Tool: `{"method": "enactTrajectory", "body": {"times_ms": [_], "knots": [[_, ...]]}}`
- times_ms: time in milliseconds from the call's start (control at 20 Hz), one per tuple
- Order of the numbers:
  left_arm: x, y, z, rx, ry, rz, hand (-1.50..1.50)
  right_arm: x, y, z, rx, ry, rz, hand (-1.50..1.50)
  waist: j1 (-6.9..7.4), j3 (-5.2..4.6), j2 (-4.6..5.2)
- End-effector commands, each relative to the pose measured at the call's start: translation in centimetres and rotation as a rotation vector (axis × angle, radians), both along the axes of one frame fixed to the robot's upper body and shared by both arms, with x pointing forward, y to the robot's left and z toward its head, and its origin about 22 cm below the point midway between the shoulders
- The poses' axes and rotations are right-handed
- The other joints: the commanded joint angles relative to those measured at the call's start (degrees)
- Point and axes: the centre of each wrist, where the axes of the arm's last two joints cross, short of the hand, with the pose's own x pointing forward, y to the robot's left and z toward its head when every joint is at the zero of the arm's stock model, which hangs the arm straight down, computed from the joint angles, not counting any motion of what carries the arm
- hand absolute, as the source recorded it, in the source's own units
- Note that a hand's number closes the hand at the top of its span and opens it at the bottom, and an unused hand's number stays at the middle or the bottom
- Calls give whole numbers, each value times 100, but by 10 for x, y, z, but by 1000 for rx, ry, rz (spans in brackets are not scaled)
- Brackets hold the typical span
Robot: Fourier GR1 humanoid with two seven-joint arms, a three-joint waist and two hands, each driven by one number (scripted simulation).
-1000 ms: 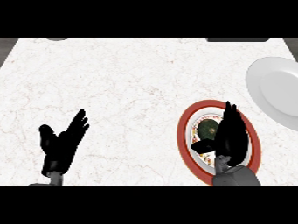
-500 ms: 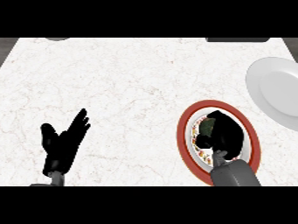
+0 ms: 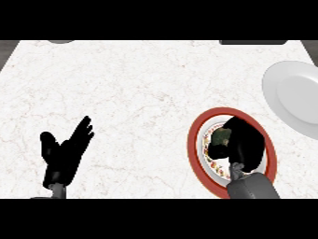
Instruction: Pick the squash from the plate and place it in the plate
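Head view. My right hand point(image 3: 248, 145) lies over the red-rimmed plate point(image 3: 194, 145), fingers curled round the dark green squash point(image 3: 223, 137), which sits on that plate's patterned centre. My left hand point(image 3: 63, 155) rests open, fingers up, at lower left of the marble counter point(image 3: 141, 84). White plate point(image 3: 306, 95): right edge, apart from the red-rimmed one.

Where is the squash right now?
In the head view, lower right: the squash sits on the red-rimmed plate, the right hand curled round it, below-left of the white plate.
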Motion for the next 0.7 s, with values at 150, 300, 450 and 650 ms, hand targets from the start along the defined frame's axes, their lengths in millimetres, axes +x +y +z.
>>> {"method": "enactTrajectory", "body": {"times_ms": [150, 300, 450, 650], "knots": [[6, -17, 1, -9, -18, -76, 0, 91, -5, 66, -12, -232, -324, 150, 395, 2, 165], [16, -14, 12, 9, -58, -85, 0, 114, -21, 92, -28, -301, -457, 150, 569, -5, 273], [18, -27, 8, -2, -41, -111, 0, 135, -31, 117, -121, -380, -542, 150, 617, -14, 289], [17, -31, 10, 0, -61, -126, 0, 149, -56, 142, -141, -512, -675, 150, 680, 2, 289]]}}
